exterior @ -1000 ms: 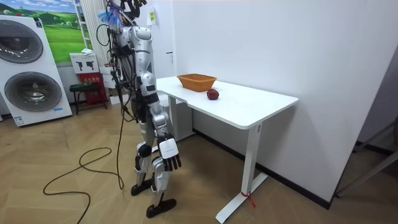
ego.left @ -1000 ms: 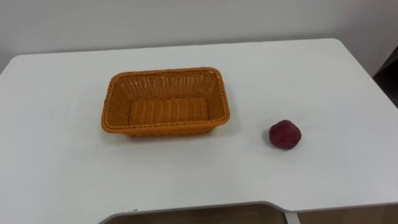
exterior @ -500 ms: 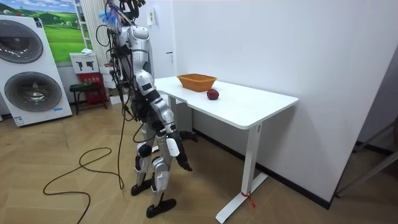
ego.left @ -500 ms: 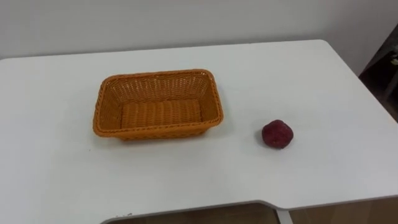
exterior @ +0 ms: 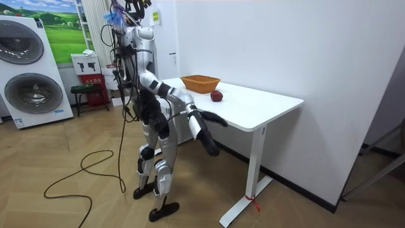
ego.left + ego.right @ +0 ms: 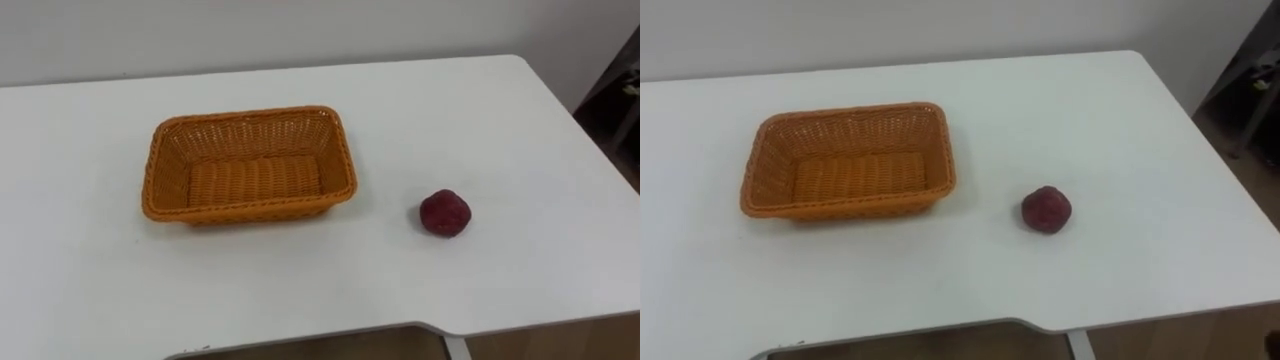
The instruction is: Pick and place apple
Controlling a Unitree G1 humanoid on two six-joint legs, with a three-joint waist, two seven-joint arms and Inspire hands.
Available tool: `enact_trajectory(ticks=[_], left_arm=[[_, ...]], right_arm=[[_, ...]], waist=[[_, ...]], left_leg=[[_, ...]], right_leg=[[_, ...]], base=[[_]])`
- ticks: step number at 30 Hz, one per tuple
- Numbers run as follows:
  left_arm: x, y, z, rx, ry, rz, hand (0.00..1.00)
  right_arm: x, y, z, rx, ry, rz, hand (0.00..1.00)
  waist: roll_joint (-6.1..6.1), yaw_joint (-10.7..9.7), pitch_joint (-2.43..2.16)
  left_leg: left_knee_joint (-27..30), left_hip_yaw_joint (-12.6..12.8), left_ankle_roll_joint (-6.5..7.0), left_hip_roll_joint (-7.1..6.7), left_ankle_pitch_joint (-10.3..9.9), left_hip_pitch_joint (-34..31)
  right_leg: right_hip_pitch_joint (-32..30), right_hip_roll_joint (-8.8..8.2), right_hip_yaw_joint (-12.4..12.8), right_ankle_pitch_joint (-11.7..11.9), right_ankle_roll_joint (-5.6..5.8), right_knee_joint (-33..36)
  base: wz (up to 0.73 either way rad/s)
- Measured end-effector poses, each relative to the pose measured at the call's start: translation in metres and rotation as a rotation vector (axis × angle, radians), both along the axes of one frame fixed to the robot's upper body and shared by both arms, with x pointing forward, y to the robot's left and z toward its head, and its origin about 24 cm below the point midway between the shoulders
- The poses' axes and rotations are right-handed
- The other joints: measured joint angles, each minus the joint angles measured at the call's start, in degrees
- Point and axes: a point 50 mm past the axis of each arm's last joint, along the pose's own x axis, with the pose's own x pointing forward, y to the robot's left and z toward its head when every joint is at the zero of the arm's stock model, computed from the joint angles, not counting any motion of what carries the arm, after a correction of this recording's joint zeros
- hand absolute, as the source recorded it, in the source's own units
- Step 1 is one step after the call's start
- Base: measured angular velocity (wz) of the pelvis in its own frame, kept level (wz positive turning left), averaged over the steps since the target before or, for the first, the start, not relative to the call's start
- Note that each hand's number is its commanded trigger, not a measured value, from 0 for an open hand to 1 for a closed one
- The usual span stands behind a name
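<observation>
Apple [image 6: 444, 213] sits on the white surface [image 6: 500, 120], apart from the orange basket [image 6: 240, 211] and to its right. The robot stands before the surface, its right hand [image 5: 209, 140] held out low by the near edge. I cannot tell whether its fingers are spread.

The white table [image 6: 500, 130] bears an orange wicker basket [image 6: 250, 211] and a dark red apple [image 6: 444, 214].

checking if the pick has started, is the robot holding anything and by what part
Nothing is held. The apple lies alone on the table, right of the basket; the right hand hovers empty short of the table's edge.
</observation>
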Motion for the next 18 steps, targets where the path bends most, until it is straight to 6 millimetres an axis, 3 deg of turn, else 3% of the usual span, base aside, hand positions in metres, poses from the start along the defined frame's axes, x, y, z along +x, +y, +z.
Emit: enact_trajectory(ticks=[3,12,18], left_arm=[[0.005,-0.003,-0.001,-0.003,0.005,-0.038,0.00],[0.011,-0.005,-0.002,-0.008,0.004,-0.081,0.00],[0.026,-0.009,-0.002,-0.013,-0.036,-0.114,0.00]], right_arm=[[0.018,0.006,0.024,-0.163,0.009,0.054,0.00],[0.054,0.036,0.068,-0.560,0.027,0.343,0.00],[0.071,0.058,0.075,-0.635,-0.018,0.552,0.00]], waist=[[0.06,0.78,0.00],[0.27,1.71,0.22],[0.37,3.22,0.19]], left_leg=[[-0.05,-0.04,0.00,0.02,0.00,-0.05],[-0.37,-0.04,0.00,0.03,0.01,0.18],[-0.41,-0.04,0.00,0.02,0.01,0.23]], right_leg=[[0.04,0.01,-0.09,0.00,0.00,-0.27],[0.11,0.02,-0.07,0.02,0.00,-0.40],[0.11,0.02,-0.02,0.05,0.01,-0.41]], base=[[0.00],[0.00],[0.00]])
